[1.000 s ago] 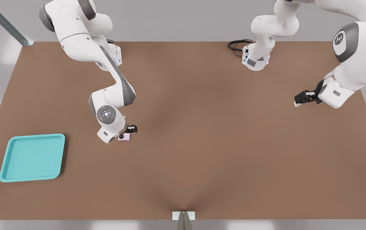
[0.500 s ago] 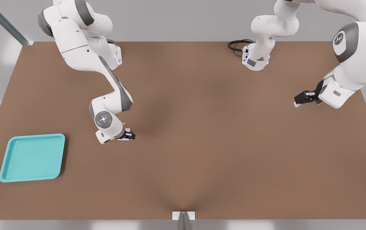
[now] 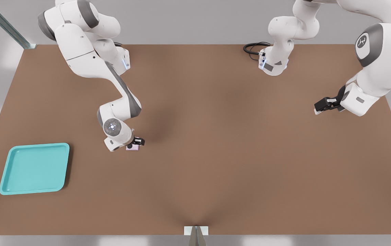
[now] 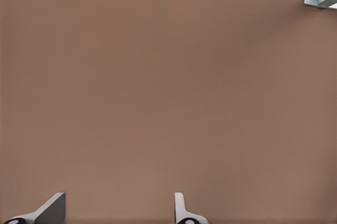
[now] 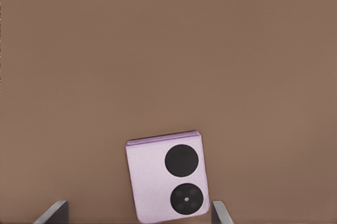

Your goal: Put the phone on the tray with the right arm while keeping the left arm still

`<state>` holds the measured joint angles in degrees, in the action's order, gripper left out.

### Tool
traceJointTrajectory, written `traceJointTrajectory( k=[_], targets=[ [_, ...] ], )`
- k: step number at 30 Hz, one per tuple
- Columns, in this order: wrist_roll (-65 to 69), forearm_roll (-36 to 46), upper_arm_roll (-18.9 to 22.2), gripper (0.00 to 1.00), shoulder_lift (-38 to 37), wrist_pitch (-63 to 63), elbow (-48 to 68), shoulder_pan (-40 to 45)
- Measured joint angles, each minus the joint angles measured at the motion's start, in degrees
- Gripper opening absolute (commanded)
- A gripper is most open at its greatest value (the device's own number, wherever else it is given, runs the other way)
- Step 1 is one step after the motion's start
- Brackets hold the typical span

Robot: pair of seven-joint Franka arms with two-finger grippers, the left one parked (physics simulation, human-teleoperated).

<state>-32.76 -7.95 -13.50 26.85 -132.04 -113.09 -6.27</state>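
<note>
Front view: the right arm's black two-finger tool point(image 3: 136, 142) hung low right over the small pale pink folded phone point(image 3: 133, 147) lying on the brown desk point(image 3: 215, 136), with the shallow turquoise plastic tray point(image 3: 34, 168) well apart toward the front view's left. Right wrist view: fingers spread wide either side of the phone point(image 5: 166, 179), not clamped, lenses facing up. Looked like the grasp step; next it'd need to close, lift, then carry to the tray.

Front view overlooks table point(image 3: 215, 153); wrist views face it closely.

A brown tabletop point(image 3: 236, 143) fills the scene, with a grey wall point(image 3: 188, 24) behind.
</note>
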Motion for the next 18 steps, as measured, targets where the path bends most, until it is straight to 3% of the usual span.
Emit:
traceJointTrajectory(
  k=[18],
  targets=[
    [3.1, -0.5, -0.5, 1.00, 5.1, -3.0, -0.1, 2.5]
  ],
)
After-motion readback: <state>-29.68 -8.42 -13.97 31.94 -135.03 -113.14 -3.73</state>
